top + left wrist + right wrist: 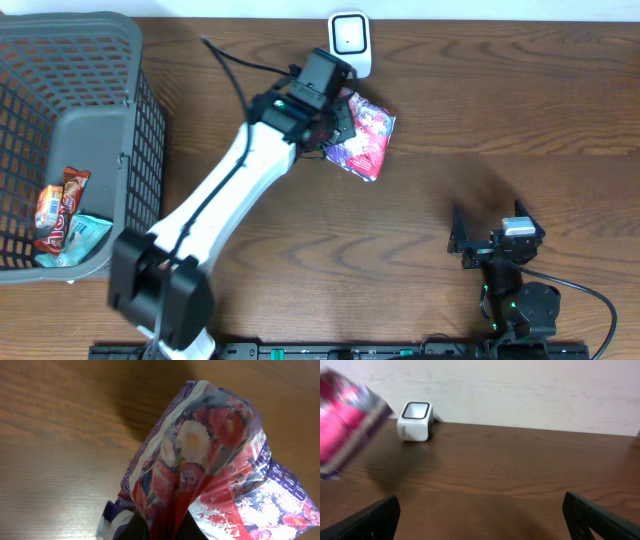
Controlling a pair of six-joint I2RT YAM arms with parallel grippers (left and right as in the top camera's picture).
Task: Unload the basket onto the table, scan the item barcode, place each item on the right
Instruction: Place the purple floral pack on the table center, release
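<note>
The item is a crinkly snack packet (365, 140) printed with red, pink and white flowers on purple. My left gripper (335, 120) is shut on one end of it and holds it above the table, just in front of the small white barcode scanner (350, 40). In the left wrist view the packet (200, 460) fills the middle and lower right, pinched at the bottom between the jaws of the left gripper (172, 530); no barcode shows. From the right wrist the packet (345, 415) appears blurred at the left, near the scanner (415, 421). My right gripper (487, 222) (482, 520) stands open and empty over the table at the lower right.
A grey plastic basket (150, 110) sits at the left edge with a few wrapped snacks (60, 205) inside. A black cable (230, 65) runs along my left arm towards its gripper. A pale wall (520, 390) stands behind the table's far edge.
</note>
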